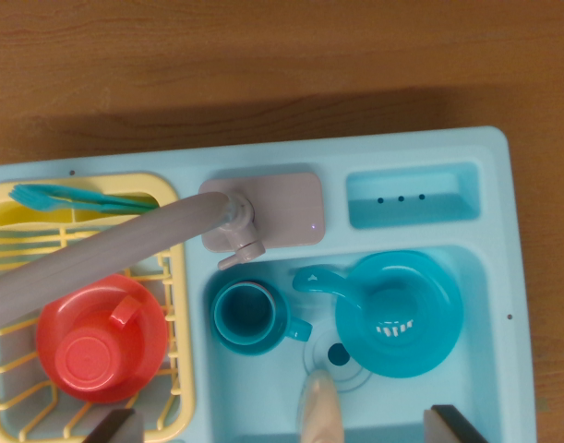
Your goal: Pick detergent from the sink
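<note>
One teal cup [249,317], one red cup [102,340], one teal pan [392,312], one faucet [125,249].

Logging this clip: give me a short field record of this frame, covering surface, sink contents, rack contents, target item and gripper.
surface: brown wooden table
sink unit: light blue toy sink with grey faucet swung over the rack
sink basin: teal cup, teal pan, drain
rack: yellow dish rack holding a red cup upside down and a teal utensil
target: beige detergent bottle, only its top visible at the bottom edge
gripper: dark fingertips at the bottom corners, apart, holding nothing
</note>
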`<state>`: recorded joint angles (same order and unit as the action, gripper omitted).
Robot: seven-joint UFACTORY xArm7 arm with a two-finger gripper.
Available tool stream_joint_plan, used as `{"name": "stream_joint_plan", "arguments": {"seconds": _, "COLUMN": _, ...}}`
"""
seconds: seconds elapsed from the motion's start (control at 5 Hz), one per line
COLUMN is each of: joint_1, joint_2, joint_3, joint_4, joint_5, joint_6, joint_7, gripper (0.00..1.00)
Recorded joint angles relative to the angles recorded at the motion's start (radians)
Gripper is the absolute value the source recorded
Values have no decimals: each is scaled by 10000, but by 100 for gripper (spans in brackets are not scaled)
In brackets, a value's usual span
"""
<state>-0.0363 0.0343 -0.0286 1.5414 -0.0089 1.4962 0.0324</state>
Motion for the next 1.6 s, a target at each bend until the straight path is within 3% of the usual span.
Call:
{"name": "stream_joint_plan", "arguments": {"seconds": 0.2, "joint_1": 0, "joint_2": 0, "joint_3": 0, "joint_4": 0, "joint_5": 0, "joint_6": 0, "joint_7": 0, "gripper": 0}}
{"name": "stream_joint_plan", "arguments": {"seconds": 0.4, "joint_1": -12, "joint_2": 2, "joint_3": -16, "joint_4": -270, "joint_5": 25, "joint_6": -253, "joint_7": -57, "gripper": 0}}
{"name": "stream_joint_plan", "arguments": {"seconds": 0.6, "joint_1": -12, "joint_2": 2, "joint_3": -16, "joint_4": -270, "joint_5": 25, "joint_6": -253, "joint_7": -57, "gripper": 0}}
{"name": "stream_joint_plan", "arguments": {"seconds": 0.8, "joint_1": -27, "joint_2": 4, "joint_3": -35, "joint_4": -600, "joint_5": 55, "joint_6": -562, "joint_7": -126, "gripper": 0}}
{"name": "stream_joint_plan", "arguments": {"seconds": 1.0, "joint_1": -27, "joint_2": 4, "joint_3": -35, "joint_4": -600, "joint_5": 55, "joint_6": -562, "joint_7": -126, "gripper": 0}}
{"name": "stream_joint_plan", "arguments": {"seconds": 1.2, "joint_1": -42, "joint_2": 6, "joint_3": -56, "joint_4": -955, "joint_5": 87, "joint_6": -894, "joint_7": -200, "gripper": 0}}
{"name": "stream_joint_plan", "arguments": {"seconds": 1.4, "joint_1": -42, "joint_2": 6, "joint_3": -56, "joint_4": -955, "joint_5": 87, "joint_6": -894, "joint_7": -200, "gripper": 0}}
{"name": "stream_joint_plan", "arguments": {"seconds": 1.6, "joint_1": -60, "joint_2": 8, "joint_3": -79, "joint_4": -1349, "joint_5": 123, "joint_6": -1263, "joint_7": -282, "gripper": 0}}
